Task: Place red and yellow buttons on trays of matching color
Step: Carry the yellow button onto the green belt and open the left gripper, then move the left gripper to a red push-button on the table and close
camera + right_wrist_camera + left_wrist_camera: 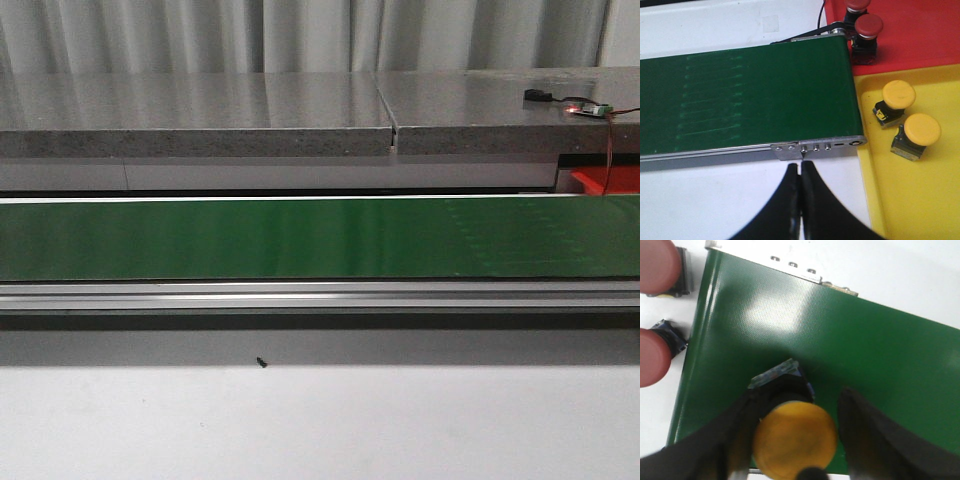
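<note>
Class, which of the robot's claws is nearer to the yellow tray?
Right. The right claw hangs shut beside the yellow tray at the belt's end; the left claw straddles a yellow button, no tray in its view.

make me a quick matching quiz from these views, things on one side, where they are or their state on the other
Things:
1. left pincer
2. right pincer
3. two yellow buttons
4. two red buttons by the belt's left end

Place or state:
A. lying in the yellow tray
B. shut, empty, above the white table
C. on the white table, off the green belt
D. around a yellow button on the belt

Pairs: 1-D, 2-B, 3-A, 4-C
</note>
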